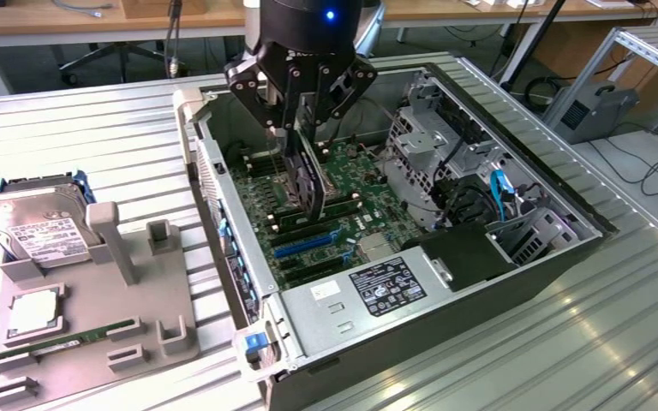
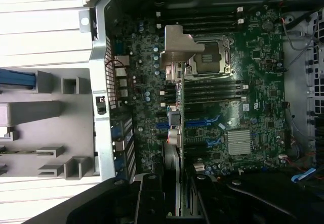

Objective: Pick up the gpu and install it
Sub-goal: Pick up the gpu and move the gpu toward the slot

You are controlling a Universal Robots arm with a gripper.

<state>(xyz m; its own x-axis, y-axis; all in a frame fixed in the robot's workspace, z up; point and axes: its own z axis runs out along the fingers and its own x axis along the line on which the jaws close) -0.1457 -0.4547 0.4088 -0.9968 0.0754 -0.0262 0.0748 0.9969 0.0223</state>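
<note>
Overhead, the gripper (image 1: 304, 128), jaws half-closed on the gpu (image 1: 312, 184) (upright, on edge), over the motherboard (image 1: 349, 175).

The gpu (image 1: 309, 184) looks like matt black plastic, the case (image 1: 217, 199) dull bare metal, the table (image 1: 100, 128) ribbed, shiny metal.

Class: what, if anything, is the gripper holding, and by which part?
The gripper holds the gpu by its upper edge, the card hanging edge-down above the motherboard.
</note>
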